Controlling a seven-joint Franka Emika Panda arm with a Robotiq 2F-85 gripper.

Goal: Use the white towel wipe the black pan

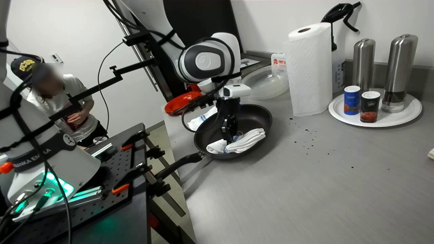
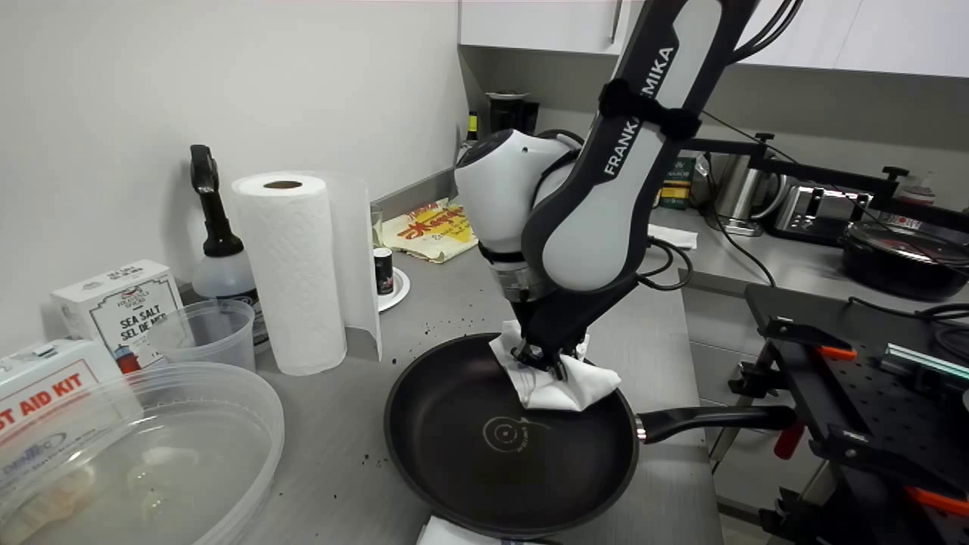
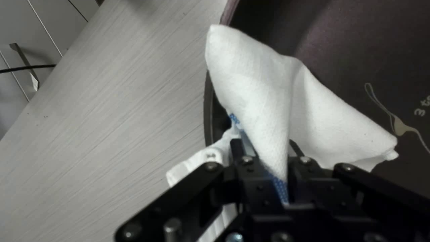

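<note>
The black pan (image 1: 256, 118) sits on the grey counter, its handle pointing to the counter edge; it also shows in an exterior view (image 2: 454, 446) and in the wrist view (image 3: 352, 43). My gripper (image 1: 230, 137) points down at the pan's handle side; its fingers show in the wrist view (image 3: 265, 148). It is shut on the white towel (image 1: 247, 140), which has blue stripes. The towel (image 2: 564, 387) is bunched and hangs against the pan's inner side and floor. In the wrist view, a fold of the towel (image 3: 255, 84) stands up between the fingers. The fingertips are partly hidden by cloth.
Another white cloth (image 1: 203, 118) lies beside the pan. A paper towel roll (image 1: 309, 71), clear plastic tub (image 2: 257, 446) and white plate (image 1: 410, 110) with shakers stand near the wall. Dark crumbs (image 1: 307, 139) dot the counter. A red plate (image 1: 179, 103) lies behind the pan.
</note>
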